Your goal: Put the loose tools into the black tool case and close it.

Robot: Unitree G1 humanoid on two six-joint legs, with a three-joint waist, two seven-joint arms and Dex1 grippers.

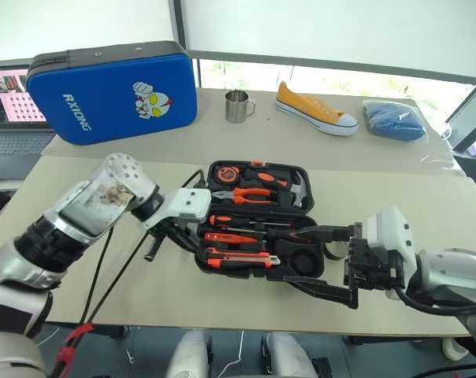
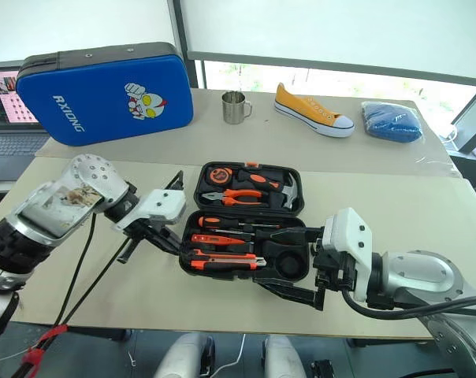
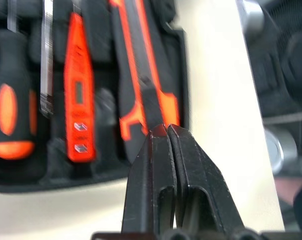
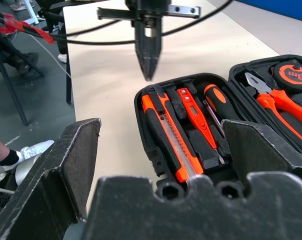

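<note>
Two beige tables [image 1: 396,197] abut, far one under bright windows [image 1: 332,79]. White wall [image 1: 80,24] far left. Laptop [image 1: 9,118] on left desk. Grey floor [image 4: 36,90] beneath.

A black moulded tool case [image 1: 258,220] lies open and flat on a beige table, its near half holding a black-and-orange screwdriver [image 1: 232,221], a slim orange tool [image 1: 222,237] and an orange-black utility knife [image 1: 238,256] in side-by-side recesses beside a round recess.
</note>
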